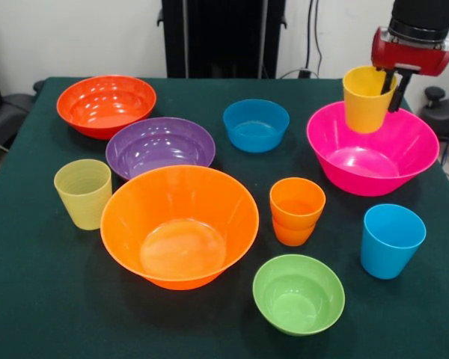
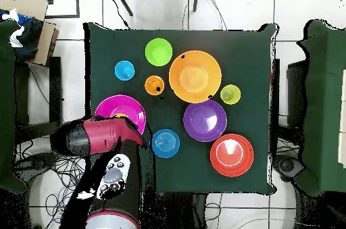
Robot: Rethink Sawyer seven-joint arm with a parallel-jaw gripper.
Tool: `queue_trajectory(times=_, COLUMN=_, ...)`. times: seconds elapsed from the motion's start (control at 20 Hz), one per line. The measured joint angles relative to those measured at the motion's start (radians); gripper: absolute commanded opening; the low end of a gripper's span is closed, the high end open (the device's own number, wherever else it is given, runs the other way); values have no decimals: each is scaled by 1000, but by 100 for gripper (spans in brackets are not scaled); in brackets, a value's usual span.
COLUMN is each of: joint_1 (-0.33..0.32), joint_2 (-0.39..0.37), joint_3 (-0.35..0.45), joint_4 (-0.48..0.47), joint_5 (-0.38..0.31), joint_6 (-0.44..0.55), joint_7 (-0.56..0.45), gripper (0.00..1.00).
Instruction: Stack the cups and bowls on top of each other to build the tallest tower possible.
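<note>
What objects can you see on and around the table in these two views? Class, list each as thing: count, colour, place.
Table: one, dark green cloth, under everything.
Large bowls: two; orange at front centre, hot pink at right in the front view.
Medium bowls: two; red-orange at far left, purple beside it.
Small bowls: two; blue at far centre, lime green at front.
Cups on the table: three; ribbed yellow-green at left, orange at centre, sky blue at right.
Yellow cup: one, held above the hot pink bowl.
Gripper: one, red and black, shut on the yellow cup's rim.
</note>
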Motion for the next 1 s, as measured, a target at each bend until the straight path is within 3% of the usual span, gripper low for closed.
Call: queue_trajectory(times=1.0, joint_1=19, joint_2=120, joint_3=-1, joint_4=-80, joint_5=-12, joint_6=0, joint_7=0, gripper=0)
